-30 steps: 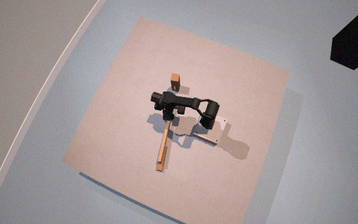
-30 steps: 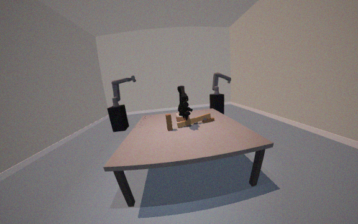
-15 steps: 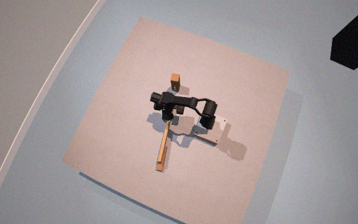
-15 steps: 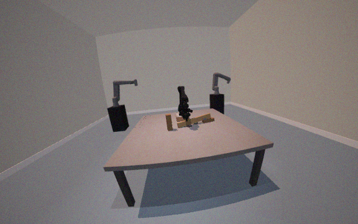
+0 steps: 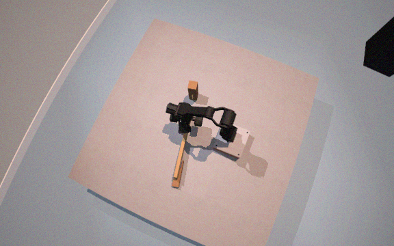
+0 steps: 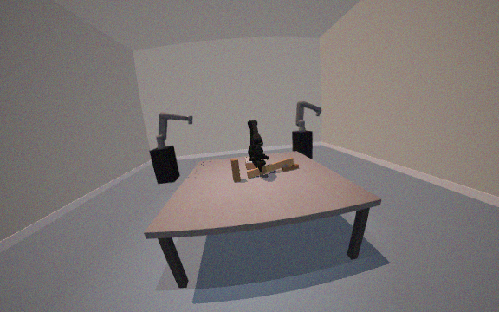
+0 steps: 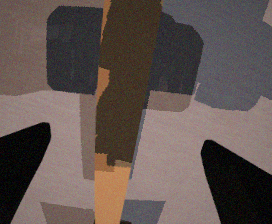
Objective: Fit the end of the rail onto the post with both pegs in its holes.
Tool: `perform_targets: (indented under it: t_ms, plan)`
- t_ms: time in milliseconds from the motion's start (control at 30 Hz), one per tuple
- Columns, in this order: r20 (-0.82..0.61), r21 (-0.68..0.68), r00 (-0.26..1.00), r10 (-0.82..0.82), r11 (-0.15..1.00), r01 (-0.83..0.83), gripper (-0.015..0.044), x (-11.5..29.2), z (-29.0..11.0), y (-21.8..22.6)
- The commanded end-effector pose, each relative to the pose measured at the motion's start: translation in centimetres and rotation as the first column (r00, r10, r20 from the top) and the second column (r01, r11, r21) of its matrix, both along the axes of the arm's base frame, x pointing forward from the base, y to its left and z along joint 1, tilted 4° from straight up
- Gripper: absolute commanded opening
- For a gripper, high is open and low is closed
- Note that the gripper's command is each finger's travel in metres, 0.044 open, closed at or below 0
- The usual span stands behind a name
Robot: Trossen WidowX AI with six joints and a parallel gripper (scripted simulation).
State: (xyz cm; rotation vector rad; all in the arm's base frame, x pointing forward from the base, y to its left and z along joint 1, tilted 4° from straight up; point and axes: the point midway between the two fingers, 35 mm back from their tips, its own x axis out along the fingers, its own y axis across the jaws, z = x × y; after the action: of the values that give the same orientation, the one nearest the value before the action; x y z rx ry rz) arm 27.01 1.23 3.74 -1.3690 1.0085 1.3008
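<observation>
The long wooden rail (image 5: 180, 158) (image 6: 281, 165) (image 7: 112, 195) slopes down from the low footboard block (image 5: 175, 186) (image 6: 292, 167) to the table, where its near end lies a short way from the post. The upright wooden post (image 5: 193, 89) (image 6: 235, 170) stands beyond that end; its pegs show only as tiny light marks in the top view. My gripper (image 6: 262, 171) (image 7: 127, 139) is open and points down over the near part of the rail. In the wrist view the rail runs between the two wide-apart fingertips, slightly left of the middle. The bracket and the rail's holes are too small to make out.
The arm's pale base plate (image 5: 242, 141) is on the table (image 5: 142, 102) (image 6: 271, 204), to one side of the rail. The arm reaches across from it, partly hiding the rail's near end in the top view. Two grey arms on black pedestals stand beyond the table.
</observation>
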Motion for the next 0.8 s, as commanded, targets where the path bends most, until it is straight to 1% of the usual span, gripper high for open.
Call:
perform_targets:
  t_ms: [0, 533, 767]
  plan:
    - [-0.019, 0.005, 1.0, -0.004, 1.0, 0.004, 0.044, -0.4, -1.1, 0.1]
    - [-0.018, 0.005, 1.0, -0.001, 1.0, 0.001, 0.044, -0.4, -3.3, 0.2]
    - [-0.018, 0.005, 1.0, -0.001, 1.0, 0.001, 0.0256, -0.4, -3.3, 0.2]
